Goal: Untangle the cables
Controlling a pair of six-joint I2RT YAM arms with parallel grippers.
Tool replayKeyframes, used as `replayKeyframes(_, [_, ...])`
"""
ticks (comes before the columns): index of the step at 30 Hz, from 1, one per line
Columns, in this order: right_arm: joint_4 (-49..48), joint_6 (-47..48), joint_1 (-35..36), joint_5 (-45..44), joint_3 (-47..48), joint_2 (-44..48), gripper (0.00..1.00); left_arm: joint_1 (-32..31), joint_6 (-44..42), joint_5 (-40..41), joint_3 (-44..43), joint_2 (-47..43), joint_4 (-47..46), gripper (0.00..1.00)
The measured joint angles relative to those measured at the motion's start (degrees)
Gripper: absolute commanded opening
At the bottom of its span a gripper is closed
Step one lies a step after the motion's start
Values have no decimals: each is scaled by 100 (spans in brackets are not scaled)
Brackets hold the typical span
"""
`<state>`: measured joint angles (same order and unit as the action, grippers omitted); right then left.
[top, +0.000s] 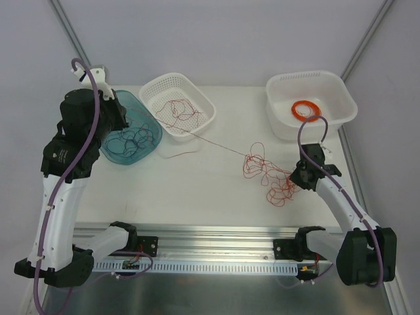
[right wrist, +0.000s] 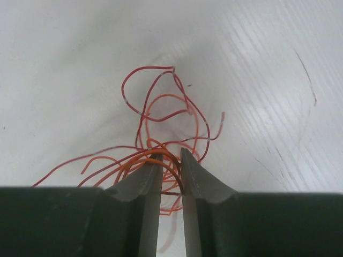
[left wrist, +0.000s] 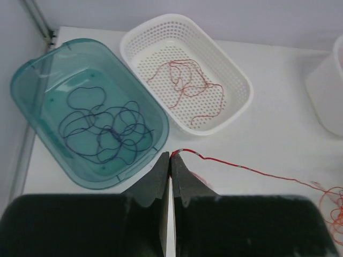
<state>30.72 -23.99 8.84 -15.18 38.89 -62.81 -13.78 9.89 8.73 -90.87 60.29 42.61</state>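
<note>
**Worktop** [top: 216, 190]: white, carries everything below. Places are given from the perforated basket.

**White tub** [top: 287, 129]: well to the basket's right. It holds only the orange coil ring [top: 294, 110], which is not a task item.

**Teal tray** [left wrist: 53, 75]: just beside the basket's left. It holds loose navy cables [left wrist: 107, 131], apparently sorted by colour.

**Perforated basket** [left wrist: 236, 80]: holds a few red cables [left wrist: 185, 83].

**Left gripper** [left wrist: 171, 156]: raised high, to the basket's left. Its fingers are pressed together on the end of the red strand [top: 220, 146], likely to draw it free.

**Right gripper** [right wrist: 171, 158]: well to the basket's near right. Its fingers are set narrowly about orange loops of the tangle, probably to anchor it. Whether they pinch cannot be told.

**Tangle** [top: 272, 174]: red and orange-red cables lying unsorted at the right gripper. The red strand runs taut from it to the left gripper.
</note>
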Motion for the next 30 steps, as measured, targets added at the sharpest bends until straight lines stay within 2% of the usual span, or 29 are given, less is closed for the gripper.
replayKeyframes(7, [382,96,-704,249,50,61,22,9,-372,1279,-229,-66,385,0])
replayKeyframes(12, [599,232,-833,269,214,37,27,74,-479,1572,-186,-96,446,0])
replayKeyframes(17, [638,452,-835,411,417,15,31,76,-483,857,199,-282,426,0])
replayKeyframes(20, [649,632,-835,446,498,4,49,74,-483,422,487,-374,424,0])
replayKeyframes(21, [667,717,-820,516,538,-11,57,74,-483,284,549,-376,424,0])
replayKeyframes(23, [699,874,-688,564,651,-35,65,74,-472,-55,636,-374,404,0])
replayKeyframes(24, [721,973,-566,568,706,-35,70,74,-457,-232,680,-378,391,0])
replayKeyframes(30, [542,1272,822,791,1143,-13,74,74,-330,-1056,1047,-444,238,0])
